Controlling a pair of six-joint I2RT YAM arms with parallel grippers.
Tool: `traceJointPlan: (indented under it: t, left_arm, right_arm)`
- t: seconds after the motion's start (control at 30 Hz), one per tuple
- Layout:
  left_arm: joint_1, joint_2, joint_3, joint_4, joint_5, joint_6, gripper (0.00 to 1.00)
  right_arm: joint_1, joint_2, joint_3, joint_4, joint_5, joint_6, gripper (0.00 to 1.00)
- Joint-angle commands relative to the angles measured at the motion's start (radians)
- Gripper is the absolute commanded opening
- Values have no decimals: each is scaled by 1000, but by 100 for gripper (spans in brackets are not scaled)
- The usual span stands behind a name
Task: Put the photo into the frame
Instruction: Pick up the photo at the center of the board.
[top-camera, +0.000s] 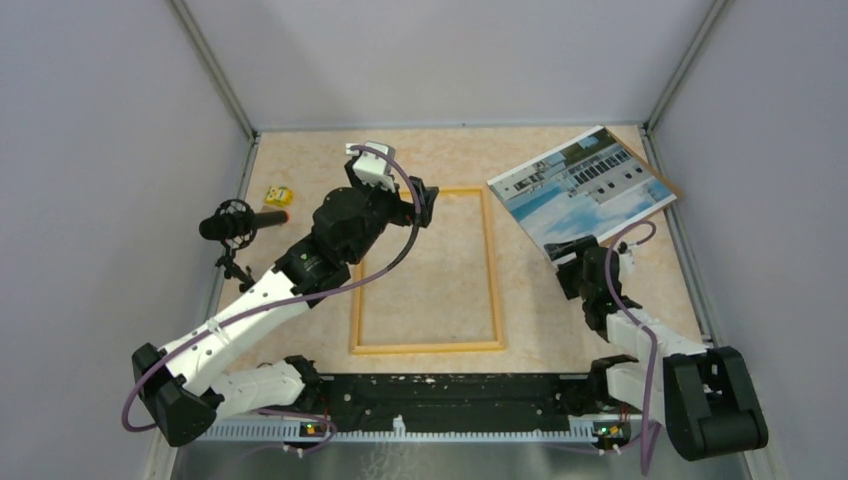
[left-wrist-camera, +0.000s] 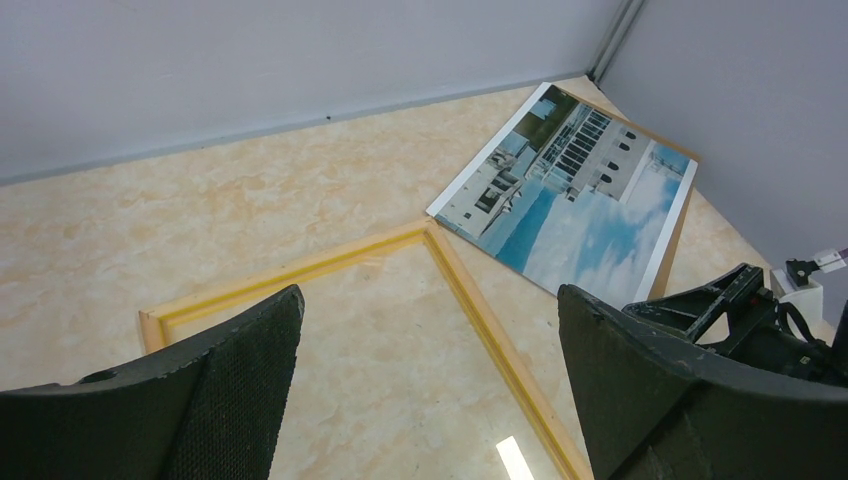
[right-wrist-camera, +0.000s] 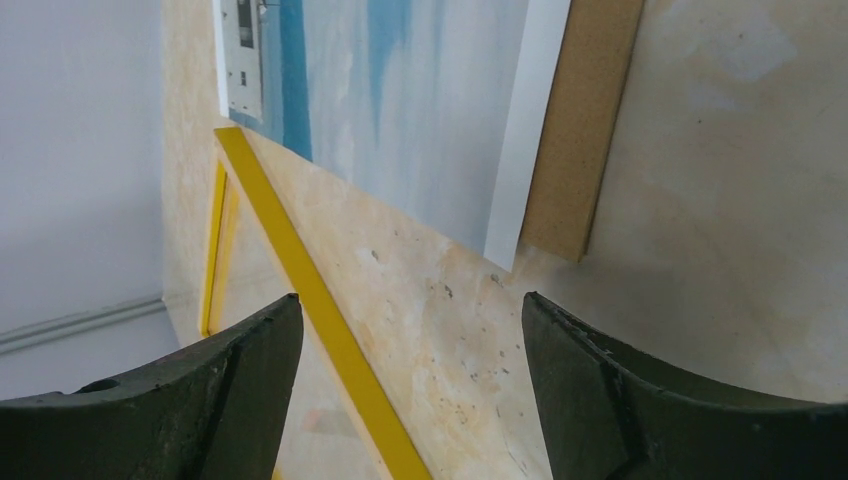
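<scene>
The photo (top-camera: 580, 185) has its near corner just beyond the right gripper (top-camera: 572, 248), jaws apart and empty. The frame (top-camera: 492, 260) lies flat mid-table, the left gripper (left-wrist-camera: 430, 310) spread wide and empty above its far end. Farther back right, the photo lies face up on a brown backing board (right-wrist-camera: 580, 130).

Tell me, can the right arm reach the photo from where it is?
Probably yes: the right gripper is open just short of a corner of the photo, with nothing between them. It lies flat on a brown board, though.
</scene>
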Motion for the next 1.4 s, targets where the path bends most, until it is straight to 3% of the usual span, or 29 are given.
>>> traceJointPlan:
  t: [0.0, 0.27, 0.67, 1.07, 1.37]
  left_arm:
    - [3, -11, 42, 32, -14, 13, 99]
    - [8, -17, 41, 33, -14, 10, 99]
    - [12, -27, 39, 34, -24, 16, 99]
    - [12, -36, 38, 35, -29, 18, 99]
    - [12, -27, 39, 34, -18, 14, 99]
  right_arm:
    - [-8, 52, 0, 97, 5, 11, 78]
    - [-16, 79, -33, 142, 58, 17, 77]
    - [-34, 220, -33, 304, 2, 29, 74]
    - [-36, 278, -20, 517, 32, 5, 62]
    - [-37, 311, 53, 480, 89, 18, 57]
